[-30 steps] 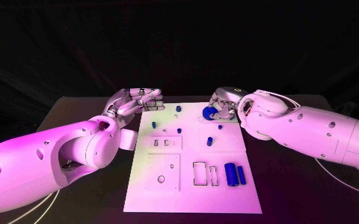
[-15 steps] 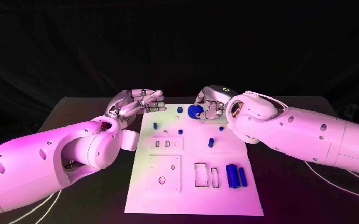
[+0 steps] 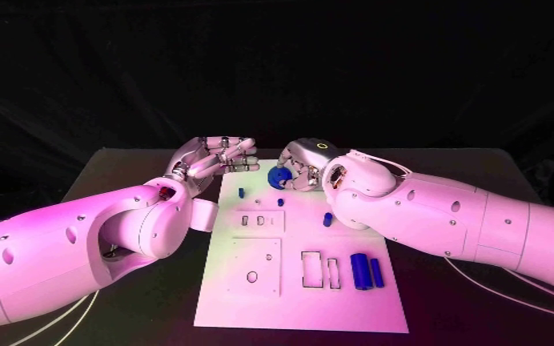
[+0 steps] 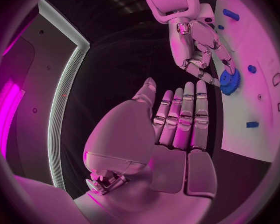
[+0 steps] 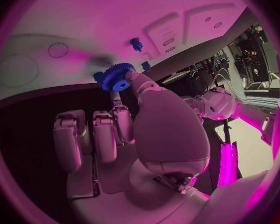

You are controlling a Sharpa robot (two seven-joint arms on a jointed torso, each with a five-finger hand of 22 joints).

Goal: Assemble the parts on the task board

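A small blue toothed gear (image 3: 279, 176) is being pinched between the fingertips of the right hand (image 3: 303, 166) at the far edge of the flat white task board (image 3: 289, 298), a little left of the board's middle line. In the right wrist view the gear (image 5: 117, 77) is being gripped at its rim, hub hole facing out, with the remaining fingers (image 5: 84, 134) curled toward the palm. Whether the gear is touching the board cannot be told.

The left hand (image 3: 219, 154) is being held just off the board's far-left corner — nothing in it, fingers (image 4: 184, 117) straight and close together.

Step in hand, by judgement: gear transport, with seating not yet done. A short blue peg (image 3: 281, 201) is standing on the board just near of the gear, a second blue peg (image 3: 242, 192) to its left, a third blue piece (image 3: 327, 219) further near and right. Two blue cylinders (image 3: 363, 270) are lying side by side at the near right, beside rectangular slots (image 3: 318, 268).

Next move is likely calling for the hub hole being lined up over a peg and the gear being lowered square — which peg is meant cannot be told. Tilt in a fingertip pinch is being judged the main risk.
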